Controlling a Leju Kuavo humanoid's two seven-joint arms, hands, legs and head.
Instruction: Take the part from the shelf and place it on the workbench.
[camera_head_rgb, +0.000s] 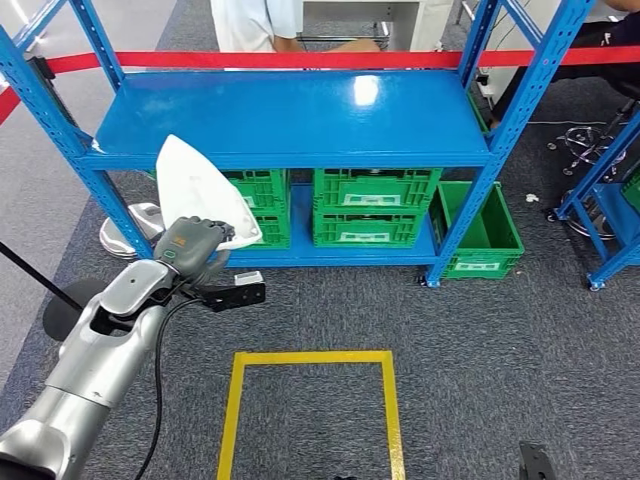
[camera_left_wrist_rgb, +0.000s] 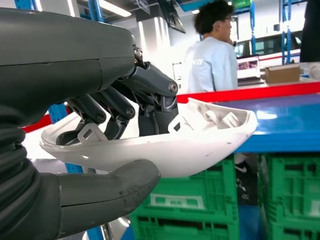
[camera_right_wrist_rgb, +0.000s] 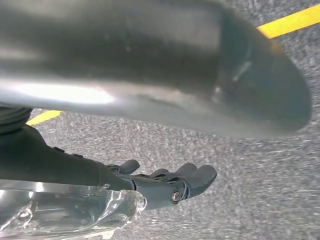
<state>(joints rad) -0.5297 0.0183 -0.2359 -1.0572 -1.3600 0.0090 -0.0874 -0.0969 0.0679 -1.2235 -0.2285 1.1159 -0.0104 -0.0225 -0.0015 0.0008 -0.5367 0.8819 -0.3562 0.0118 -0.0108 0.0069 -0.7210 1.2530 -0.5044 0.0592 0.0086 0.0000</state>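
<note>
My left hand (camera_head_rgb: 192, 246) grips the white, smooth, curved plastic part (camera_head_rgb: 198, 190) in front of the blue shelf (camera_head_rgb: 302, 115), fingers inside its hollow, thumb beneath. Open grey carpet (camera_head_rgb: 468, 370) lies below. My right hand (camera_right_wrist_rgb: 166, 182) hangs with fingers loosely apart, holding nothing. Green slatted crates (camera_head_rgb: 373, 205) sit on the lower shelf.

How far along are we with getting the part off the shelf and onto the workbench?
Pickup looks done: the left hand grips the white plastic part, thumb under and fingers inside its hollow, held clear in front of the blue shelf, whose top level is bare. The right hand hangs over the carpet holding nothing. Left: carrying and placing; no workbench is in sight yet.
</note>
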